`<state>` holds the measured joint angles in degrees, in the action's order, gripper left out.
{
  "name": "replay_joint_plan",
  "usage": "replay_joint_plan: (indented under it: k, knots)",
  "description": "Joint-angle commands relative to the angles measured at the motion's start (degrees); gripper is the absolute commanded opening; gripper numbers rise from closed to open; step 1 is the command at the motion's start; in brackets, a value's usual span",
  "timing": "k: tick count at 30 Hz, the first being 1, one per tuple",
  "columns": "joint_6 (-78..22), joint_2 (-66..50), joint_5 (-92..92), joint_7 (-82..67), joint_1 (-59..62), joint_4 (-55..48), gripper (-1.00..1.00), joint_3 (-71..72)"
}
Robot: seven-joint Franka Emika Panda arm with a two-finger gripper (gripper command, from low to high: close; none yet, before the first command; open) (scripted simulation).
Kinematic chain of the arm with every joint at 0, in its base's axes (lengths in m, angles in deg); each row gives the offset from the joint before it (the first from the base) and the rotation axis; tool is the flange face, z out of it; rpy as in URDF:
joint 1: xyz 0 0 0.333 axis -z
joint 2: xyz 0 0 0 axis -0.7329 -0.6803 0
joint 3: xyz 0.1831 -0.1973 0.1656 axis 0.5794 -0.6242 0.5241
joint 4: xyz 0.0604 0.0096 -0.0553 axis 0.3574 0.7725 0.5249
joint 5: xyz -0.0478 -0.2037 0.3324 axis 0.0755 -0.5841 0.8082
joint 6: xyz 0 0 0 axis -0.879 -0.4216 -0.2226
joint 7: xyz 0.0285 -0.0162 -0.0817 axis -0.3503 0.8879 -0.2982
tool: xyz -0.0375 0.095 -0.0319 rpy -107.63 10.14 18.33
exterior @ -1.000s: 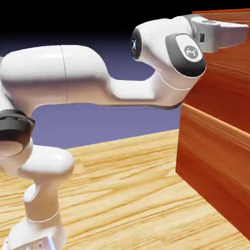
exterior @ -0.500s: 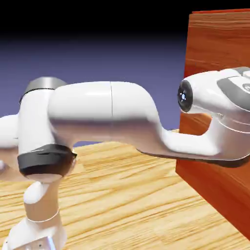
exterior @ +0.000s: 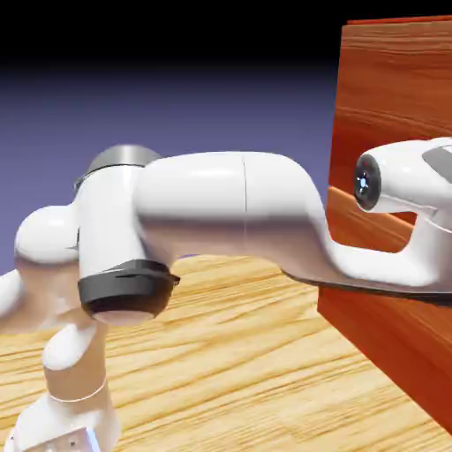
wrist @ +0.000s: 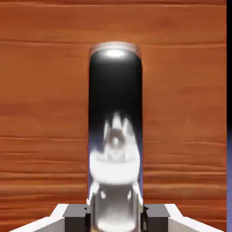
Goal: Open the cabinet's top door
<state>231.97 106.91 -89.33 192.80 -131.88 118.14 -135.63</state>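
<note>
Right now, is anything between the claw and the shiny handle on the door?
Nothing visible is: the claw is shut on the shiny silver loop handle, which rises between its fingertips against the reddish-brown wood-grain top door.

The arm drops from high at the cabinet's upper edge to mid-height across its front, the wrist sliding from about 1 o'clock toward 3 o'clock in the exterior view. The elbow swings in from the left edge and a grey-capped joint comes into sight. The fingers, spread wide before, now clamp the shiny handle of the top door.
</note>
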Motion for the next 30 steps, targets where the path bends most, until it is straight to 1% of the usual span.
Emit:
replay_joint_plan:
  k: [1, 16, 23, 30]
  knots:
    - [-1.57, 0.61, -0.79, -0.05, 1.94, 1.9, -1.0, 2.15]
    - [-23.73, 7.79, -9.25, 6.28, 32.26, 32.86, -1.0, 28.14]
    - [-32.07, 10.05, -7.11, 8.67, 46.79, 46.34, -1.0, 39.05]
    - [-39.9, 14.24, -0.29, 8.71, 61.32, 59.31, -1.0, 51.43]
